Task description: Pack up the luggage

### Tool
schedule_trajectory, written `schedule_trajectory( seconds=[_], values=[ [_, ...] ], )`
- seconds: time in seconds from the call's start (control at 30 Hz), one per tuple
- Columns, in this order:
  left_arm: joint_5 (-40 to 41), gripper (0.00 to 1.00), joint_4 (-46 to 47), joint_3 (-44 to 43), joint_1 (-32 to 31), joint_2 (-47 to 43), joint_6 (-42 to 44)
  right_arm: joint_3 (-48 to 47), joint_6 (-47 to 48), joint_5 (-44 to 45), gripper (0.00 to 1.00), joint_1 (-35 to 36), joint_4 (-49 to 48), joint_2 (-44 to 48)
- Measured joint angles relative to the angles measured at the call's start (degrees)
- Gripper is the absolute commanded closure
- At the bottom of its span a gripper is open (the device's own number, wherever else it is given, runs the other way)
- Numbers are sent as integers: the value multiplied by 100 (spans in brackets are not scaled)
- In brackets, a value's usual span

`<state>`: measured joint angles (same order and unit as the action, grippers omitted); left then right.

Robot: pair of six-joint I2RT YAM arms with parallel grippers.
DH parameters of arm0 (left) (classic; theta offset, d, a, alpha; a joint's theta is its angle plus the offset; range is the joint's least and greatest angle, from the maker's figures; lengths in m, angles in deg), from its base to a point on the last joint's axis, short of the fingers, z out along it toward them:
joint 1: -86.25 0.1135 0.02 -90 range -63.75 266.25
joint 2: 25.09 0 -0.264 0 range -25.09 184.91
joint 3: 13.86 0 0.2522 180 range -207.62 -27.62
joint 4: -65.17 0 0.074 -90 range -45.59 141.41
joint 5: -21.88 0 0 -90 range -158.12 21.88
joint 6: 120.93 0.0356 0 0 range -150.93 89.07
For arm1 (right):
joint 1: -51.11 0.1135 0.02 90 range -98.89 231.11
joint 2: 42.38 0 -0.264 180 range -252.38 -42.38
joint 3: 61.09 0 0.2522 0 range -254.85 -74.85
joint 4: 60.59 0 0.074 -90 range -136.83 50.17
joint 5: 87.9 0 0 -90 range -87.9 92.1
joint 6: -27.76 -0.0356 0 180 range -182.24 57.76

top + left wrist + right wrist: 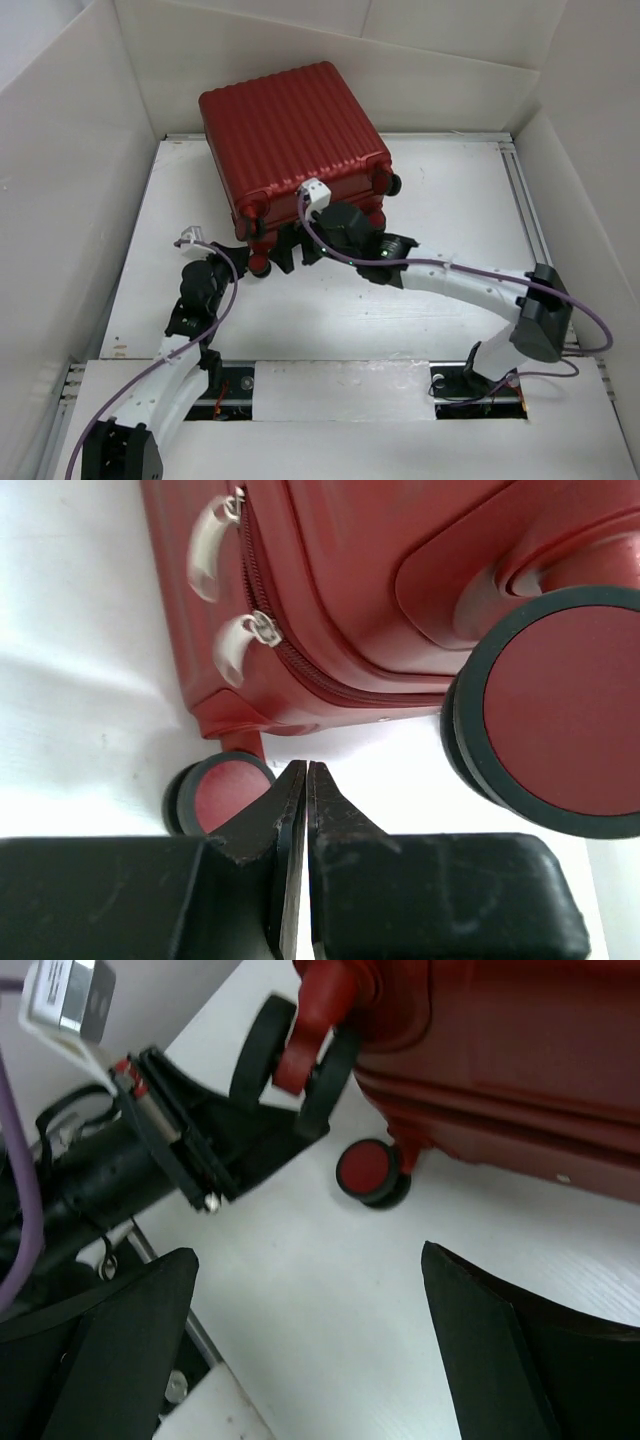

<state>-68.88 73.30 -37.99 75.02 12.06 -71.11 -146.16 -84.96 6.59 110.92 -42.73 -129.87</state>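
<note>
The dark-red ribbed suitcase (290, 135) lies closed at the back centre of the table, so its lining is hidden. My left gripper (305, 772) is shut and empty. It sits low at the case's near-left corner (243, 262), between two red-hubbed wheels (222, 795) (565, 710) and below the zipper pulls (243, 645). My right gripper (308, 1255) is wide open and empty over bare table, just in front of the case's near edge (297, 255). The case (500, 1050) and a small wheel (372, 1170) lie beyond its fingers (510, 1350).
White walls enclose the table (430, 200) on the left, back and right. The left arm's gripper body (170, 1150) shows close to the right gripper, beside a suitcase wheel (300, 1055). A metal rail (525, 200) runs along the right edge.
</note>
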Motion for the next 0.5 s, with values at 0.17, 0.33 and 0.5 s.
schedule_trajectory(
  seconds=[0.17,0.33,0.5],
  values=[
    [203,84,-166,0,2,-98,59,-997,2,2,0,-11,-17,-1008],
    [422,42,-350,0,2,-138,122,-1762,2,-2,0,-2,79,-1794],
    [614,33,-470,2,2,-483,114,-2507,-24,59,0,4,192,-2382]
  ],
)
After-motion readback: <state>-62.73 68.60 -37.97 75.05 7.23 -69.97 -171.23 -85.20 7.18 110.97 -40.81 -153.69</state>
